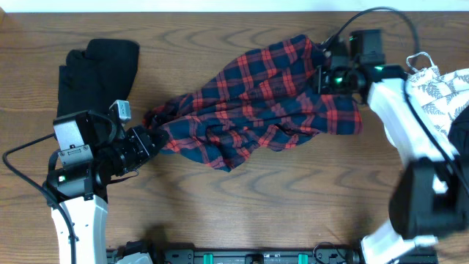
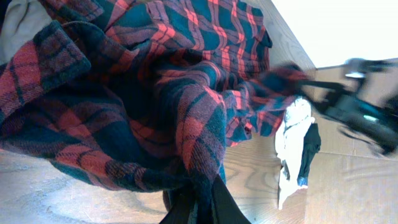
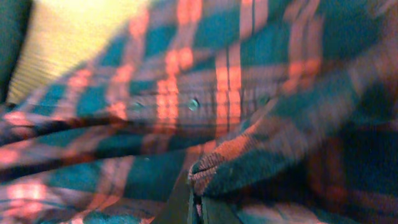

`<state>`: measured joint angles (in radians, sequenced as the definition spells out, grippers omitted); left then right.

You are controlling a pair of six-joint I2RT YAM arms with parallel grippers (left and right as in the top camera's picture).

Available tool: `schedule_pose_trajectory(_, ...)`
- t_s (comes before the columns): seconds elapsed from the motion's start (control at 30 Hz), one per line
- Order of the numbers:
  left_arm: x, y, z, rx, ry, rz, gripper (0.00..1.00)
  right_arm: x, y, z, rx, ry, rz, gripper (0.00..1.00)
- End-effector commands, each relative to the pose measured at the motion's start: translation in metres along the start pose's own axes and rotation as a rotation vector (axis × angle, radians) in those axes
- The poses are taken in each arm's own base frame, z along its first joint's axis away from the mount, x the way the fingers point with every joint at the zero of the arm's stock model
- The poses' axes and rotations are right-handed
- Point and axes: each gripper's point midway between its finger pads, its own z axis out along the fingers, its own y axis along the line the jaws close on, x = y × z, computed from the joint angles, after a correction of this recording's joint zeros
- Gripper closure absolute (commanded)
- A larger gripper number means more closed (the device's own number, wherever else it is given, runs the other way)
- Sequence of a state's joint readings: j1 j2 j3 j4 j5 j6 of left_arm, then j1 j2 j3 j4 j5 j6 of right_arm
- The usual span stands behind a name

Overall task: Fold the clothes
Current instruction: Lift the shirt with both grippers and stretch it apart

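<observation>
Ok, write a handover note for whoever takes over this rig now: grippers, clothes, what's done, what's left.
Left gripper: shut on the red-and-navy plaid button shirt, at its left end.
Right gripper: shut on a fold of the shirt's right part, in from the edge.
Shirt: bunched and creased, stretched between the grippers mid-table, not folded.
Black soft garment: far left of the wooden table, apart from both grippers.
White leaf-print garment: right edge, beside the right arm.
Done: shirt gripped by both grippers. Left: spread it flat, fold it, then the other two.
</observation>
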<state>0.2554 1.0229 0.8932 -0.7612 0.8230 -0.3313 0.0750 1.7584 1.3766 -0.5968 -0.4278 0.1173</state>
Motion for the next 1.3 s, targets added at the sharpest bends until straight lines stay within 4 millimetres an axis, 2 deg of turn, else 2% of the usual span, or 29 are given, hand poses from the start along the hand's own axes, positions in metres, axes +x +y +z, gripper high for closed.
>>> schedule_pose_trajectory(0.0, -0.014, -0.013, -0.01, 0.012, -0.05, 0.066, 0.94, -0.025, 0.01, -0.06, 0.087, -0.143, -0.076, 0.99)
schedule_pose_trajectory(0.13, -0.033, -0.038, -0.027, 0.042, -0.127, 0.145, 0.94, -0.036, 0.023, -0.112, 0.134, -0.258, -0.109, 0.99)
schedule_pose_trajectory(0.23, -0.046, -0.063, -0.045, 0.064, -0.18, 0.196, 0.94, -0.04, 0.035, -0.143, 0.141, -0.331, -0.131, 0.99)
schedule_pose_trajectory(0.47, -0.062, -0.105, -0.079, 0.099, -0.266, 0.286, 0.94, -0.044, 0.047, -0.2, 0.203, -0.472, -0.149, 0.99)
schedule_pose_trajectory(0.6, -0.065, -0.121, -0.091, 0.12, -0.297, 0.323, 0.94, -0.045, 0.045, -0.228, 0.273, -0.548, -0.148, 0.99)
schedule_pose_trajectory(0.8, -0.063, -0.134, -0.104, 0.123, -0.311, 0.346, 0.94, -0.043, 0.043, -0.276, 0.382, -0.672, -0.135, 0.99)
schedule_pose_trajectory(0.9, -0.061, -0.146, -0.116, 0.124, -0.336, 0.408, 0.94, -0.042, 0.049, -0.3, 0.401, -0.742, -0.16, 0.99)
schedule_pose_trajectory(1.07, -0.058, -0.168, -0.139, 0.148, -0.396, 0.47, 0.94, -0.044, 0.061, -0.326, 0.397, -0.831, -0.194, 0.99)
schedule_pose_trajectory(1.27, -0.053, -0.183, -0.156, 0.163, -0.436, 0.511, 0.94, -0.046, 0.065, -0.334, 0.4, -0.861, -0.217, 0.99)
